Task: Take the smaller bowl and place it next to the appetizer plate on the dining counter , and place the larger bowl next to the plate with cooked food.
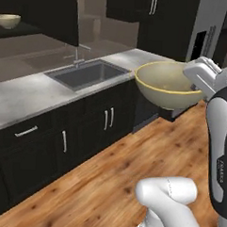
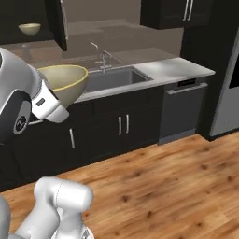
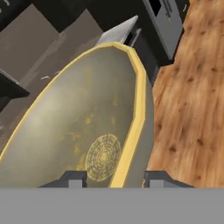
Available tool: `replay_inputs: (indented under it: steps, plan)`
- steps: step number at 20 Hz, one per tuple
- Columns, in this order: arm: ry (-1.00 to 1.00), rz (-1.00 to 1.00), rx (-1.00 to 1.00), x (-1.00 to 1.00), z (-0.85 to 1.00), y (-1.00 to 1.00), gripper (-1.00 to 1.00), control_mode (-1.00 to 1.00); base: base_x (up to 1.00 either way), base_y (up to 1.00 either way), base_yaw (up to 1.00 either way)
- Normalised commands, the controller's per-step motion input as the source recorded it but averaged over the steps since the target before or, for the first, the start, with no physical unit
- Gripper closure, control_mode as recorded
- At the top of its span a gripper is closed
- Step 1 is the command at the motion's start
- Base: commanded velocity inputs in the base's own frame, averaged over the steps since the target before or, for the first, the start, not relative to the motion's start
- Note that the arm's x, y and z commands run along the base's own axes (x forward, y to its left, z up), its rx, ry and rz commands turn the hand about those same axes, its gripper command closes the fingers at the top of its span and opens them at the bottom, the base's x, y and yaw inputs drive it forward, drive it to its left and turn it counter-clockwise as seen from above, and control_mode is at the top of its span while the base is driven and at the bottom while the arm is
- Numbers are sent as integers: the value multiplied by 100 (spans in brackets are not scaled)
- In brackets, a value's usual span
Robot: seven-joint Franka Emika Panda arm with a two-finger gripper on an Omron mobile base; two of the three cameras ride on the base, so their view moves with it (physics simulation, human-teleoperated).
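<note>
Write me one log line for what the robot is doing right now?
stage: carrying | gripper: shut on larger bowl rim | bowl: airborne, off counter | smaller bowl: in open upper cabinet, untouched | sink: behind

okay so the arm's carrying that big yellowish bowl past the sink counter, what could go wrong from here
1. The gripper pinches the large bowl only by its rim, one fingertip inside and one outside. That thin hold could let the bowl tilt or slip onto the wood floor.
2. The bowl hangs near the counter edge by the sink; a swing could clip it.
3. A second, smaller-looking bowl waits on a far shelf, so the job looks unfinished.
</note>
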Motion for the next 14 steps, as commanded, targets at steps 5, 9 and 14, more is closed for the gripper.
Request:
replay_inputs:
  steps: [5, 9, 14]
  plan:
    - [0, 0, 0, 0, 0, 0, 100, 100, -32, -34, -39]
    - [0, 0, 0, 0, 0, 0, 100, 100, -30, -32, -39]
    - [0, 0, 0, 0, 0, 0, 100, 100, -17, -33, -40]
